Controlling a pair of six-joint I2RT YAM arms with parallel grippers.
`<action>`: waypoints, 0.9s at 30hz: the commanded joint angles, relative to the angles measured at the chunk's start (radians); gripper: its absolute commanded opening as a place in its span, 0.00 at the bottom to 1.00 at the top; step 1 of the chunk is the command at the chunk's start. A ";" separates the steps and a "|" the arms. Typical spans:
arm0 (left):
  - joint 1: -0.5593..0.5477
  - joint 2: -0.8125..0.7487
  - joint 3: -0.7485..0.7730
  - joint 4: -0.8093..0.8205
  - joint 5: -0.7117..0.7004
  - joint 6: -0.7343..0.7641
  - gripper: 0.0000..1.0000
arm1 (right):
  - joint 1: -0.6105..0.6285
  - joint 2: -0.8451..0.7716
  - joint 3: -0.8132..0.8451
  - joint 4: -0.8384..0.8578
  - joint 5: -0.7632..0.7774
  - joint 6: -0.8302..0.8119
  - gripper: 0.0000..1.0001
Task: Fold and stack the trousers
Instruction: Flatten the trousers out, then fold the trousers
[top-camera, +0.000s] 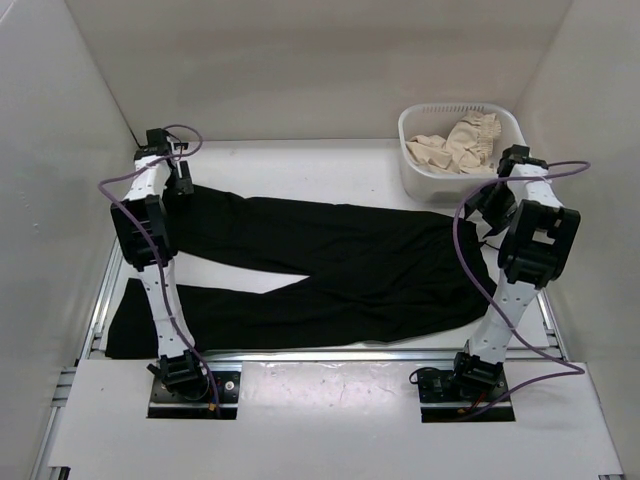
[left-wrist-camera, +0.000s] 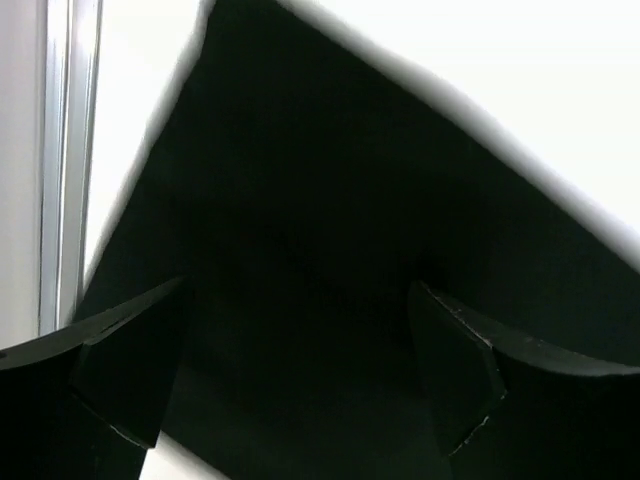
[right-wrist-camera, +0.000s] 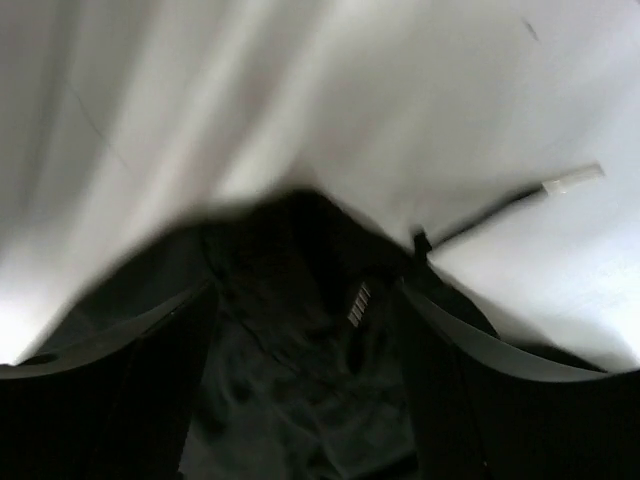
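Left end effector (left-wrist-camera: 298, 290) agape above trousers (left-wrist-camera: 330, 180)

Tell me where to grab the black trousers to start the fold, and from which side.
I'd take the trousers at their edges, from above: the far leg's hem with the left gripper, the waistband with the right gripper. They lie flat and spread, legs splayed, so only the thin edges offer a pinch; both open grippers hang over them.

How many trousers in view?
1: trousers spread flat mid-table, legs pointing left. Basket at far right shows only cream garments; more could hide beneath.
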 joint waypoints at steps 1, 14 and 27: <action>0.004 -0.266 -0.164 -0.007 -0.067 -0.001 1.00 | 0.007 -0.185 -0.047 -0.014 0.048 -0.078 0.75; 0.344 -1.084 -1.228 -0.154 0.002 -0.001 1.00 | -0.050 -0.660 -0.568 -0.041 0.008 -0.098 0.81; 0.941 -1.175 -1.440 0.020 0.248 -0.001 1.00 | -0.094 -0.840 -0.885 0.083 0.005 -0.108 0.82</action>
